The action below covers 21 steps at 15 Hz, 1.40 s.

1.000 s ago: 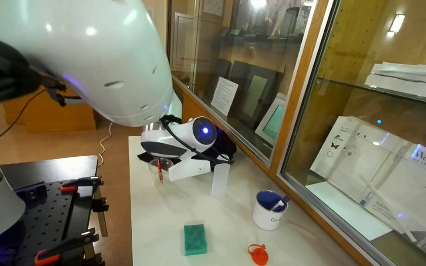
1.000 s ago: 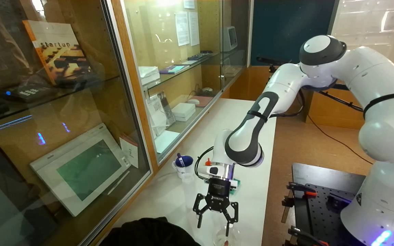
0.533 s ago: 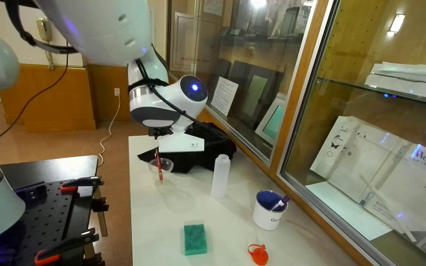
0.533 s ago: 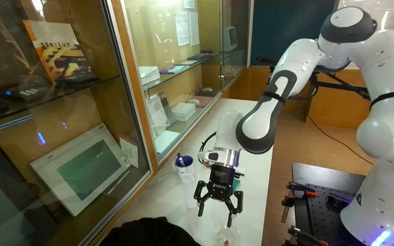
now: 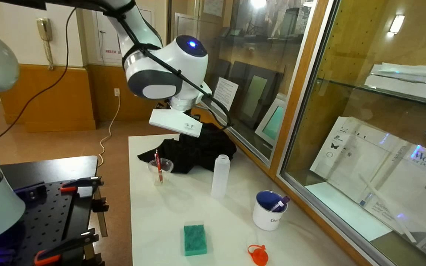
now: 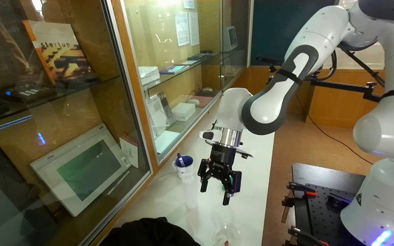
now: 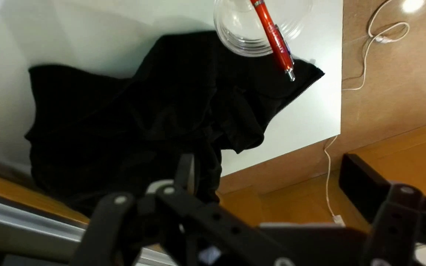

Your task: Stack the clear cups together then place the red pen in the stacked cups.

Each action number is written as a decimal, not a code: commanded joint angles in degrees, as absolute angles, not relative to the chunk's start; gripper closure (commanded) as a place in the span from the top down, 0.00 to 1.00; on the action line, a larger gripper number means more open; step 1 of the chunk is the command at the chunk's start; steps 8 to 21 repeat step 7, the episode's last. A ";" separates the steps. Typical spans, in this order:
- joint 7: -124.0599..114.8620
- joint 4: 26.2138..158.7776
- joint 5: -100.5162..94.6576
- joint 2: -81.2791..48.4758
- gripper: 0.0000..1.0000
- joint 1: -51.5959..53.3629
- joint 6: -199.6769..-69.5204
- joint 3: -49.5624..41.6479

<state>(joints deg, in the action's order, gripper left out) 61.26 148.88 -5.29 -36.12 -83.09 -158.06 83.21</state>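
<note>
The clear cups point(image 5: 166, 167) stand nested on the white table near its far left corner in an exterior view. They also show at the bottom of an exterior view point(image 6: 221, 233) and at the top of the wrist view point(image 7: 239, 35), where several close rim lines are visible. The red pen point(image 5: 158, 166) leans upright inside the cups, its upper end above the rim. It also shows in the wrist view point(image 7: 274, 37); only its tip shows in an exterior view point(image 6: 226, 243). My gripper point(image 6: 214, 193) is open and empty, tilted, above the table and apart from the cups.
A black cloth point(image 5: 198, 149) lies beside the cups. A whitish bottle point(image 5: 220, 177) stands mid-table. A white mug with blue inside point(image 5: 268, 218), a green sponge point(image 5: 195, 240) and a red-orange cap point(image 5: 259, 255) are nearer. A glass cabinet point(image 6: 135, 102) runs along the table's edge.
My gripper has risen away from the cups and tilted, staying open. The pen has stayed in the cups, and the cups have not moved.
</note>
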 commanded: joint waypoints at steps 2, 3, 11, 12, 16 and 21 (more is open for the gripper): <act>48.80 148.46 -4.31 -29.36 1.00 -87.29 -150.96 87.42; 46.45 148.25 -4.27 -28.73 1.00 -87.95 -148.97 87.92; 45.66 148.25 -6.06 -31.14 1.00 -87.14 -148.73 86.08; 45.66 148.25 -6.06 -31.14 1.00 -87.14 -148.73 86.08; 45.66 148.25 -6.06 -31.14 1.00 -87.14 -148.73 86.08; 45.66 148.25 -6.06 -31.14 1.00 -87.14 -148.73 86.08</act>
